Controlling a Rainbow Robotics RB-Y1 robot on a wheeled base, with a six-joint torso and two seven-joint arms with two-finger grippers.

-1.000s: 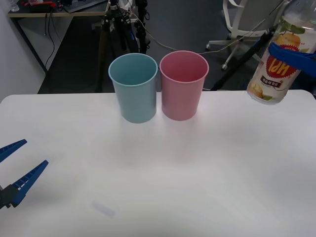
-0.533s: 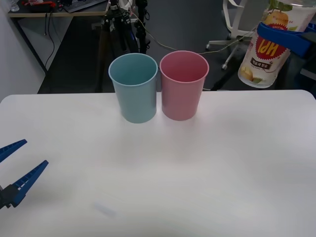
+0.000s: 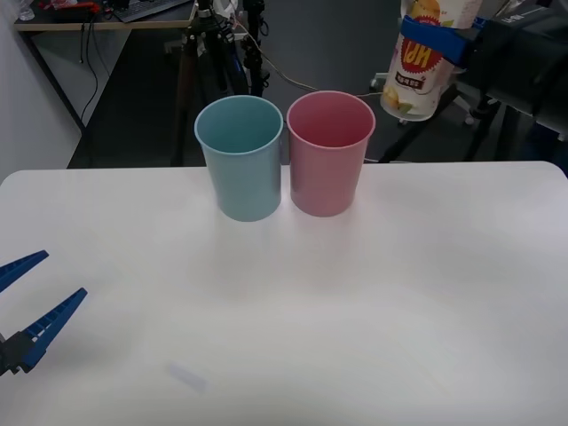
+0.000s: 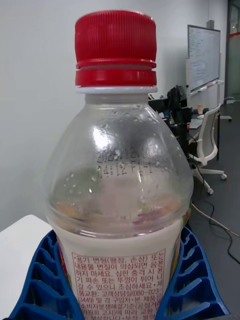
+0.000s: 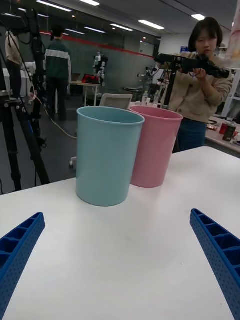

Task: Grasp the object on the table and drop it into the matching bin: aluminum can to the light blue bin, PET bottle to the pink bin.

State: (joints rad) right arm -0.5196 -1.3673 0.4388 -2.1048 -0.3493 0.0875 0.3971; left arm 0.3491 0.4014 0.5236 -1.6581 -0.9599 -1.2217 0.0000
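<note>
Up in the air at the far right, past the back edge of the worktop (image 3: 426, 293), the right end effector (image 3: 432, 40) has its blue ribbed fingers (image 4: 192, 282) clamped on both sides of the PET bottle (image 3: 417, 71), around the label. In the front view the bottle hangs bottom-down and a bit tilted. The right wrist view shows its red cap (image 4: 115, 47) and the clear shoulder above the label text.

Just below and to the left of that end effector sits the pink bin (image 3: 329, 153), with the light blue bin (image 3: 240, 157) on its other side, the two standing upright and pretty much touching. The bottle is off to the pink bin's right, not over its opening.

Over at the near left corner of the worktop, the left end effector (image 3: 27, 302) hovers low with its fingers spread wide, holding nothing, well apart from both bins.
</note>
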